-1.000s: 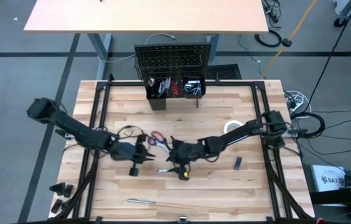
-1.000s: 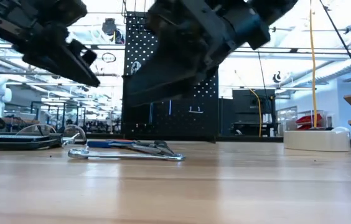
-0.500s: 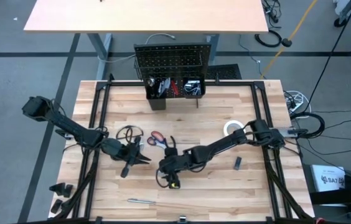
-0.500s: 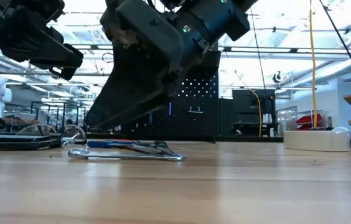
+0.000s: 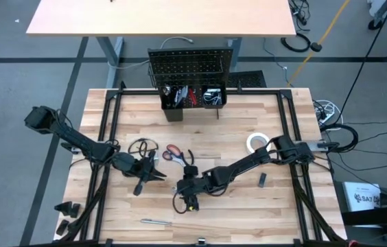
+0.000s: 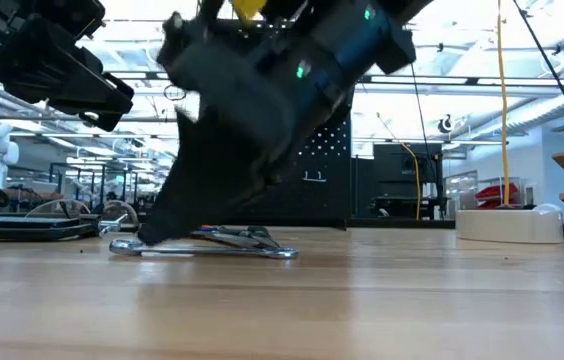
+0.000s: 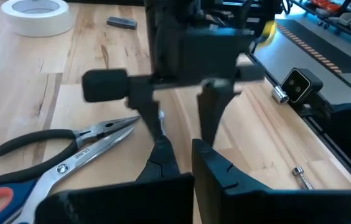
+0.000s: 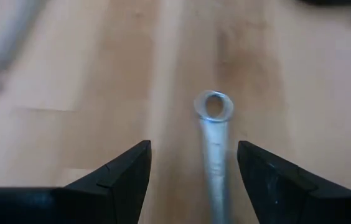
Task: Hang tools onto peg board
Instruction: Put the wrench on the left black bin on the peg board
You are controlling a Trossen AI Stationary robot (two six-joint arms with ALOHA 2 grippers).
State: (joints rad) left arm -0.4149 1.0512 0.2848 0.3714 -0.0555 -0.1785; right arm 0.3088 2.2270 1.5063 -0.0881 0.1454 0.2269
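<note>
1. High view: I am reaching my right gripper point(image 5: 188, 195) down just below the centre of the frame, over the ratchet wrench point(image 5: 180, 188) lying flat on the table point(image 5: 248, 213). The peg board point(image 5: 192, 67) is standing at the upper middle, well apart from me. My left gripper point(image 5: 154, 169) is waiting left of centre, near the pliers point(image 5: 188, 158) and red-handled scissors point(image 5: 173, 152).

2. Low view: I am looking at my right gripper point(image 6: 167, 215) as a dark mass in the middle, dipping to the wrench point(image 6: 202, 249), a thin bright bar flat on the wood. I cannot tell whether I am touching it.

3. Left wrist view: my left fingers point(image 7: 163, 162) are sitting pressed together at the lower centre, holding nothing. The pliers point(image 7: 70, 137) are lying at the left.

4. Right wrist view: my right fingers point(image 8: 126, 171) are standing wide apart at the bottom, straddling the wrench's shaft point(image 8: 216, 162), its ring end point(image 8: 213, 106) at centre. Nothing is clamped yet.

5. I am judging this wrench to be stiff, fairly heavy for its size, and slick polished steel that could slide or pivot between my pads. I am favouring a hold across the shaft near its middle, leaving the ring end free for a peg.
</note>
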